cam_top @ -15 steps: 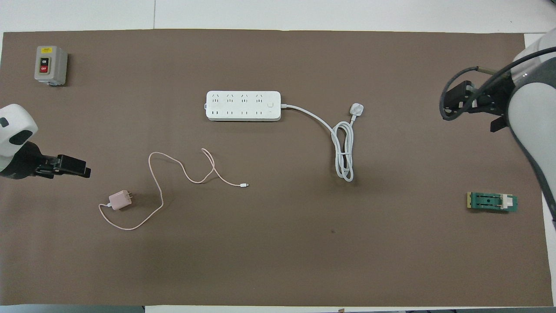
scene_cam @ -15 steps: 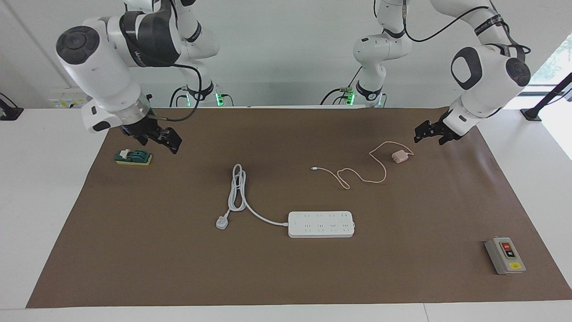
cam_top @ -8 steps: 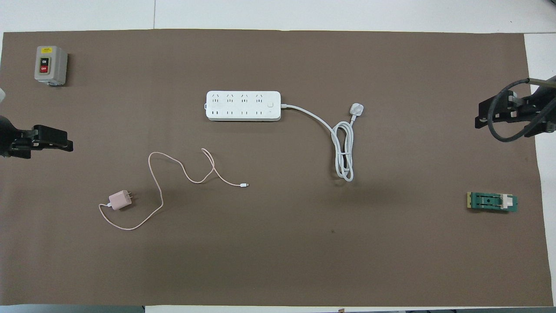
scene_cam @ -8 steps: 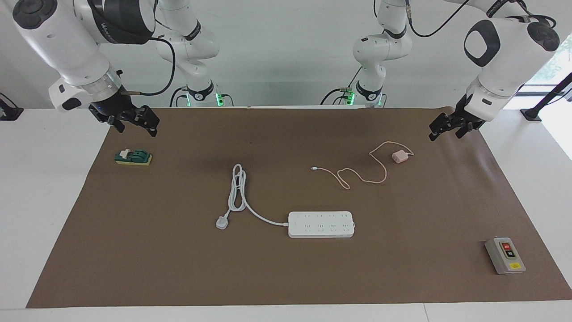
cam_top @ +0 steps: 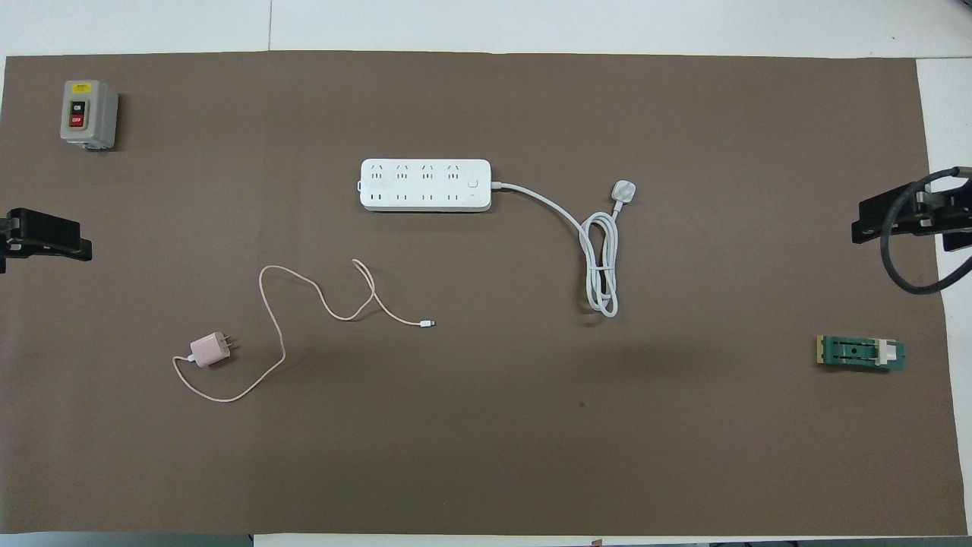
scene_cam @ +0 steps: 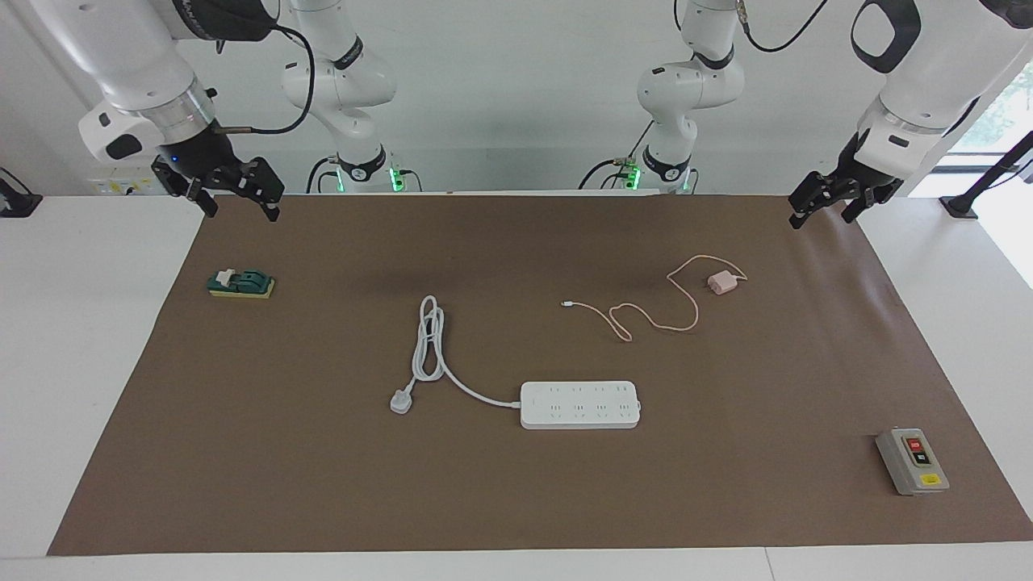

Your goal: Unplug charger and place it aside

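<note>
The charger (scene_cam: pixel 721 283), a small pale pink cube adapter, lies on the brown mat toward the left arm's end, nearer to the robots than the white power strip (scene_cam: pixel 579 404). It is plugged into nothing. Its thin pink cable (scene_cam: pixel 646 319) snakes toward the mat's middle. In the overhead view the charger (cam_top: pixel 206 350) lies with its prongs bare, and its cable (cam_top: pixel 334 311) ends in a tiny connector. My left gripper (scene_cam: pixel 821 216) hangs open and empty above the mat's left edge, and it also shows in the overhead view (cam_top: pixel 76 247). My right gripper (scene_cam: pixel 240 211) hangs open and empty above the opposite edge, seen also from overhead (cam_top: pixel 904 235).
The power strip (cam_top: pixel 425 184) has a thick white cord (scene_cam: pixel 428 347) coiled beside it, ending in a loose plug (scene_cam: pixel 401 401). A grey switch box (scene_cam: pixel 912 461) stands farthest from the robots at the left arm's end. A green block (scene_cam: pixel 240 283) lies at the right arm's end.
Both grippers have risen and moved outward to the mat's side edges. The charger, cable and power strip have not moved.
</note>
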